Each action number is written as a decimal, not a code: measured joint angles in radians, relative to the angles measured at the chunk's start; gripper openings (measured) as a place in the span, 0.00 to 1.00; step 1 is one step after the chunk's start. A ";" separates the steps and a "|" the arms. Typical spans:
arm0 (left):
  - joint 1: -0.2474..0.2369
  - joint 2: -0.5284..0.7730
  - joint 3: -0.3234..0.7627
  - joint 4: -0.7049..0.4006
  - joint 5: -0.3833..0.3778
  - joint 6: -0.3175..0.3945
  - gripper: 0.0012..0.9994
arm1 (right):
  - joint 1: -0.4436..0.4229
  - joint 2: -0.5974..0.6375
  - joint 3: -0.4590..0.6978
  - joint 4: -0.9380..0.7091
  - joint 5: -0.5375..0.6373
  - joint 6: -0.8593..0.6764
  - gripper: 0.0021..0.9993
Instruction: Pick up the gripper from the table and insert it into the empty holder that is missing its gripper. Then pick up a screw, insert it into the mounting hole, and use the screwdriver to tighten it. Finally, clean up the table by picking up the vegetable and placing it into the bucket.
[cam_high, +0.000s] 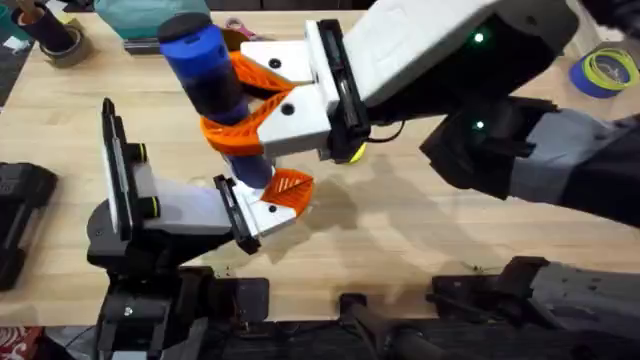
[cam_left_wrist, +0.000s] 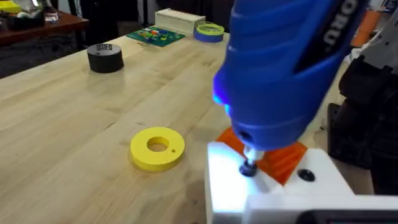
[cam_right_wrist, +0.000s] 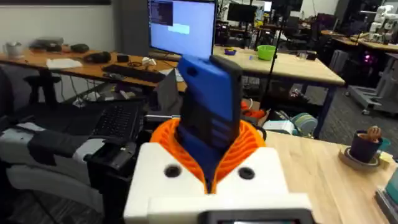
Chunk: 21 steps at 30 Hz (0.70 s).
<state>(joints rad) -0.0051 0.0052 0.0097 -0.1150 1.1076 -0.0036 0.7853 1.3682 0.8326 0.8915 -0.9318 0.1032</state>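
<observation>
Overhead looking down on table (cam_high: 420, 230), both wrist views close on shared screwdriver (cam_left_wrist: 280, 68)

Bare table (cam_high: 520, 240) lies open at the overhead's right centre, while the upright screwdriver (cam_high: 205, 65) and the holder (cam_high: 265, 215) apparently crowd the left centre.

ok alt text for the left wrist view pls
A bright blue screwdriver points down, its metal tip on a screw in a white holder with an orange gripper fitted in it. A yellow ring-shaped disc lies beside it on the wooden table, a black tape roll farther back.
</observation>
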 joint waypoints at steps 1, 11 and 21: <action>0.000 0.000 0.000 0.000 0.000 0.000 0.01 | 0.000 0.000 0.000 -0.001 0.000 0.000 0.02; 0.000 0.000 0.000 0.000 0.003 0.000 0.01 | 0.000 0.000 0.000 -0.007 0.000 0.000 0.02; 0.000 0.000 0.000 0.000 0.003 0.000 0.01 | 0.000 0.000 0.000 -0.008 0.003 0.000 0.02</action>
<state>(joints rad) -0.0051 0.0051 0.0097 -0.1154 1.1110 -0.0036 0.7853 1.3682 0.8326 0.8833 -0.9291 0.1028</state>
